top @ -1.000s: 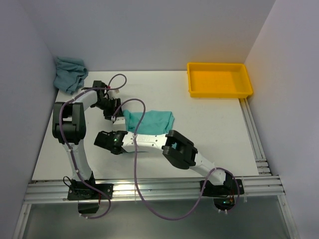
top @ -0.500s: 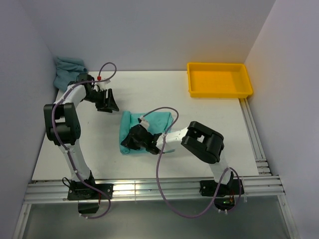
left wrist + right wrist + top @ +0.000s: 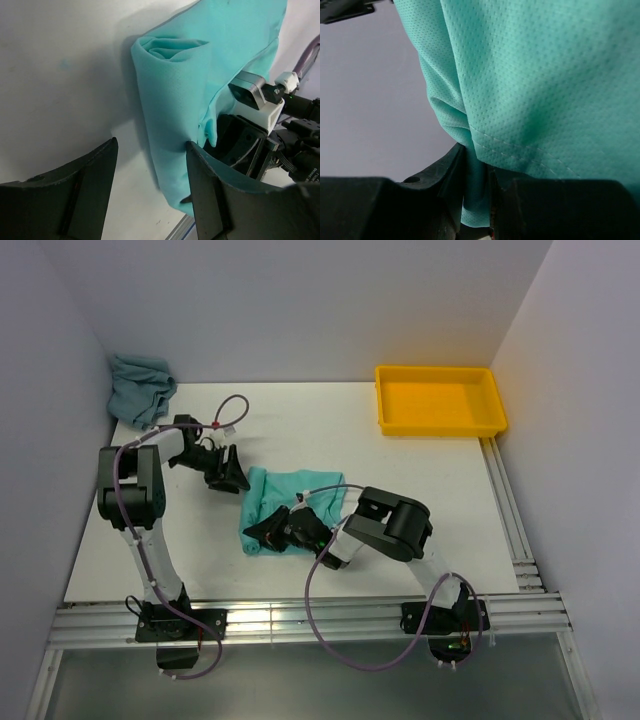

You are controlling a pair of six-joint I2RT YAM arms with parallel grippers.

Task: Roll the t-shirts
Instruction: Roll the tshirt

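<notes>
Left jaws stand open and empty just beside the far-left corner of the mint-turquoise t-shirt point(image 3: 300, 485). They are closer to it than half a second ago, when they hung nearer the back-left corner. Right jaws are clamped on a fold at that shirt's left edge, fabric pinched between them; a second ago they lay on the desk point(image 3: 420, 500) left of the shirt. The shirt sits mid-desk, its left edge rolled into a loose tube and now drawn toward the near side. The yellow tray point(image 3: 445, 427) stays at the far right. The grey-teal t-shirt point(image 3: 140, 388) remains crumpled in the far-left corner.
</notes>
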